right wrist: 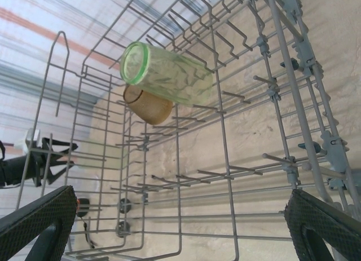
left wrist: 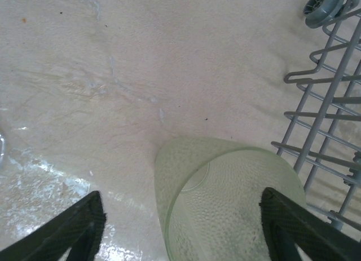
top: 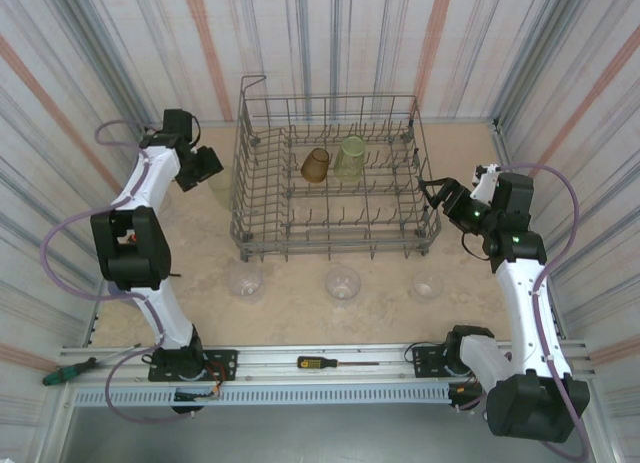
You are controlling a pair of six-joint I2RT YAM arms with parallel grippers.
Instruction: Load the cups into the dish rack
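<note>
Left wrist view puts the yellowish-clear cup [left wrist: 225, 182] straight ahead of the left tool [left wrist: 181, 196] and between its two fingers, so the coming move turns on a squeeze across the cup's width, not on any further reach. The jaws stand apart, one on each side: the finger [left wrist: 287, 221] on the dish rack [left wrist: 327, 103] side looks to be at the cup's wall, while the other is clear of it, so nothing is clamped yet. The cup sits on the pale surface [left wrist: 141, 63] just beside the rack's left side; its wide rim arcs toward the camera, suggesting its long axis runs roughly along the tool's line of approach, though whether it stands or lies cannot be told for certain. Its wall is thin, pebbled and see-through, likely light and a little slippery. The right tool [right wrist: 180, 196] is wide open and empty at the rack's opposite side, so the left arm is by far the nearer. Inside the rack rest an amber cup [top: 315, 165] and a green cup [top: 350, 157]; three clear cups [top: 342, 281] wait on the surface in front
</note>
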